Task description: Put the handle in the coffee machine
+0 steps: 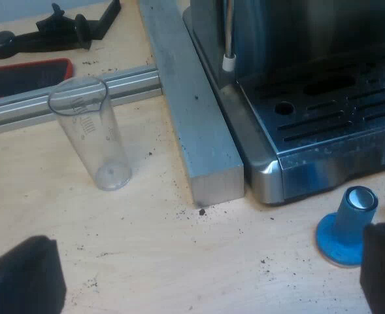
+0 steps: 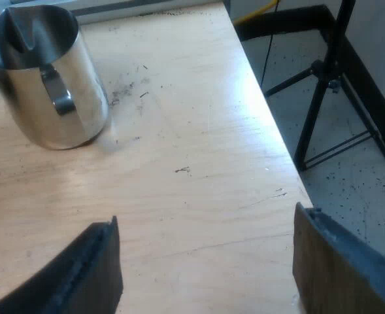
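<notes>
My left gripper (image 1: 202,281) hangs open over the wooden table with nothing between its fingers (image 1: 22,278). Beyond it stands the espresso machine (image 1: 323,118), showing its metal drip tray and a thin steam wand (image 1: 228,39). A blue tamper (image 1: 346,226) with a silver top stands on the table just before the tray, close to one finger. A clear measuring glass (image 1: 87,134) stands upright farther off. My right gripper (image 2: 205,275) is open over bare tabletop, holding nothing. A black elongated object (image 1: 48,29) lies beyond the glass; I cannot tell what it is.
A grey metal bar (image 1: 199,131) lies along the machine's side, and an aluminium rail (image 1: 61,98) crosses behind the glass. A flat dark item with a red rim (image 1: 22,78) lies past the rail. A steel jug (image 2: 45,78) stands beyond my right gripper. The table edge (image 2: 270,144) drops to a floor with a black stand (image 2: 323,98).
</notes>
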